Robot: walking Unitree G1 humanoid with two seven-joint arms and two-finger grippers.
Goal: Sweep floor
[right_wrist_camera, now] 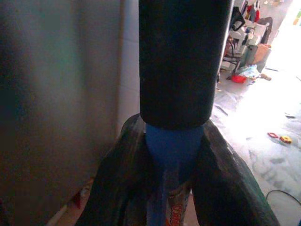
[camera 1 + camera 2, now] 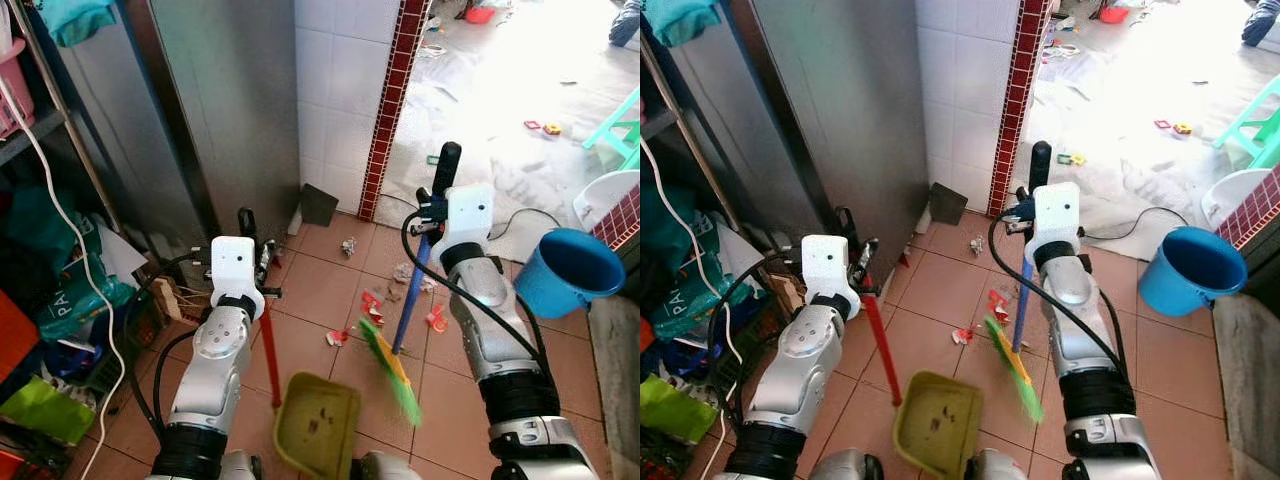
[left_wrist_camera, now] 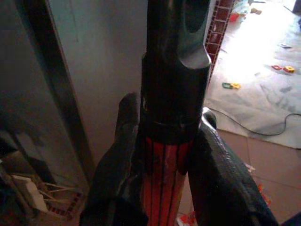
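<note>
Broom [image 2: 400, 345]: one, blue handle, green-yellow bristles, centre frame, right gripper [image 2: 432, 212] clamped on it.
Dustpan [image 2: 317, 423]: one, olive, red handle, bottom centre, left gripper [image 2: 252, 262] clamped on it.
Bucket [image 2: 565, 270]: one, blue, right edge.

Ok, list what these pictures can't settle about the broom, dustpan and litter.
- Broom: bristle contact with the tiles is blurred in the eye views.
- Dustpan: its front lip's contact with the tiles is unclear from above.
- Red scraps: too small to identify.
- Blue bucket: inside partly hidden by its wall.
</note>
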